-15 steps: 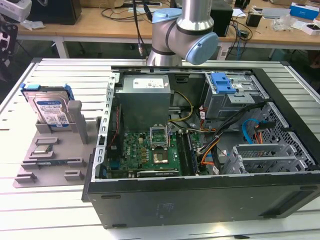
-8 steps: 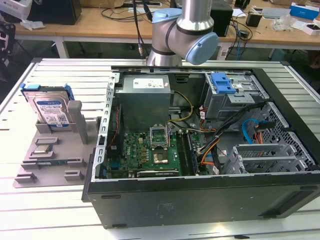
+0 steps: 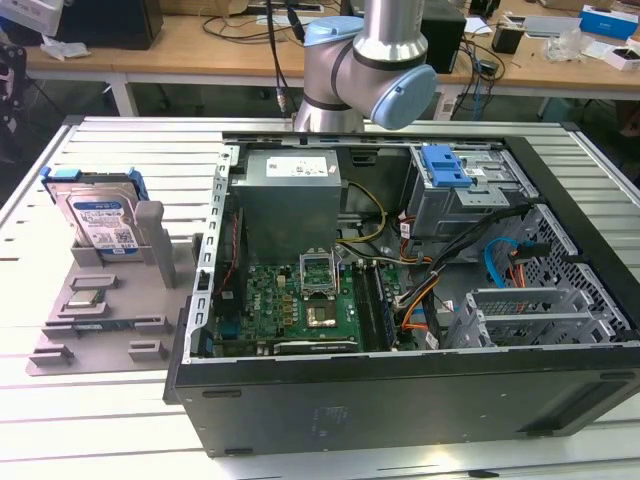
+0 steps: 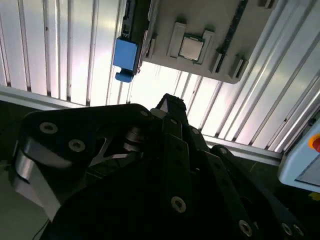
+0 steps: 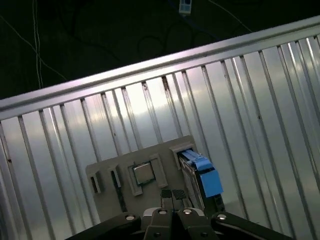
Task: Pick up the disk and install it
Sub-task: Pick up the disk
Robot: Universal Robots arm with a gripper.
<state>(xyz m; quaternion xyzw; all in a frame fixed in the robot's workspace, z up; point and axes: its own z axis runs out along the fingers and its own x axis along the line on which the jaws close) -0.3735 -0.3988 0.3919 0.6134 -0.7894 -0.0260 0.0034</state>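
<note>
Disk (image 3: 100, 218) stands on edge in the grey holder tray (image 3: 100, 345) beside the open computer case (image 3: 400, 400), at the exterior view's left, while the gripper (image 5: 172, 194), fingertips pressed together on nothing, hangs clear of it in the first wrist view

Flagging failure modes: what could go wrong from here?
1. The disk stands on edge in the gray fixture, close to the processor chip; a skewed grasp might tip it or nudge the chip.
2. Loose cables cross the open case beside the drive cage and could snag the disk.
</note>
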